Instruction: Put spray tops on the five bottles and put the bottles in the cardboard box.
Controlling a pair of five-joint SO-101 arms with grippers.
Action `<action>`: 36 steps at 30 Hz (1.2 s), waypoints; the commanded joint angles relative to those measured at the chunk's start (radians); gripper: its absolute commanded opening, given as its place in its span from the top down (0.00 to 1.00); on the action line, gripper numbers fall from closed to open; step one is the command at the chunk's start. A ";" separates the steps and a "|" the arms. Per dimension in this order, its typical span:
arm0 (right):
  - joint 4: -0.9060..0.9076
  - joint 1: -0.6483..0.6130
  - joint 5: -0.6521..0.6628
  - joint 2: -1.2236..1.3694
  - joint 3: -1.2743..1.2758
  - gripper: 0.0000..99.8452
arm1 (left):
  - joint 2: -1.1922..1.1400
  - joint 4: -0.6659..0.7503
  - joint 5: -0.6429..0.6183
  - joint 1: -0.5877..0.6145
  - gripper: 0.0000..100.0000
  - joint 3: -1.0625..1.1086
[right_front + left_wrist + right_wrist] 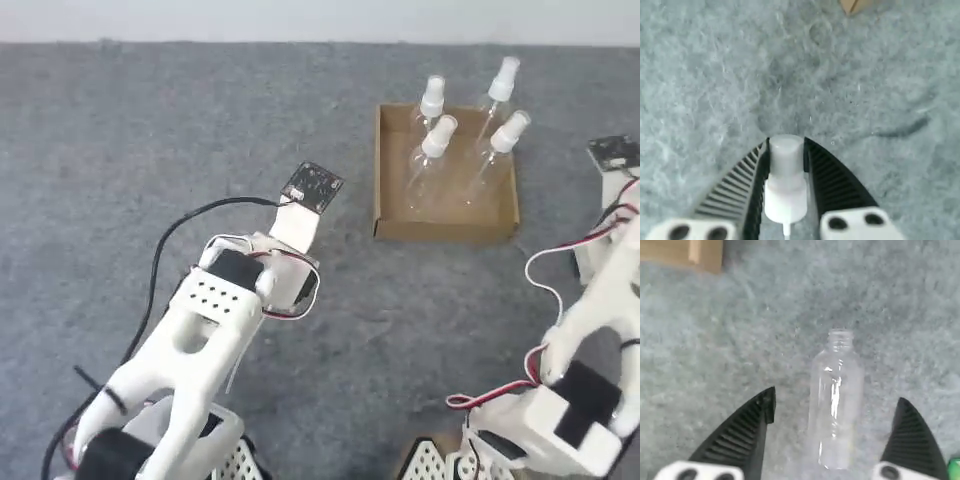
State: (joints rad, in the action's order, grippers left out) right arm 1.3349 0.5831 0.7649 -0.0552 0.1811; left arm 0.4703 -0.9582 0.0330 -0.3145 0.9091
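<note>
My left gripper [785, 142] is shut on a white spray top [785, 180], held above the grey carpet. My right gripper [835, 397] is open, low over a clear bottle [835, 410] that has no top. That bottle lies on the carpet between the two fingers, apart from both. The cardboard box [445, 232] stands at the back right and holds several clear bottles [430, 165], each with a white spray top. The left arm [215, 320] is at the front left. The right arm [600, 310] is at the right edge, beside the box.
Grey carpet covers the whole table. A corner of the cardboard box [855, 5] shows ahead of the left gripper, and another box corner [705, 255] shows beyond the right gripper. Cables [160, 260] trail along both arms.
</note>
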 commanded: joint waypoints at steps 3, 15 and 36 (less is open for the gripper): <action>0.124 0.005 0.052 0.171 -0.238 0.77 | 0.049 0.031 -0.009 0.003 0.99 -0.007; 0.197 0.105 0.123 0.564 -0.554 0.77 | 0.049 0.035 -0.009 -0.002 0.99 -0.001; 0.378 0.048 -0.003 0.472 -0.790 0.99 | 0.058 0.029 -0.048 0.040 0.99 -0.054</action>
State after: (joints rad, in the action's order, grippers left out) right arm 1.6556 0.6767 0.8569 0.5877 -0.5033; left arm 0.4764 -0.9475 0.0253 -0.3115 0.9122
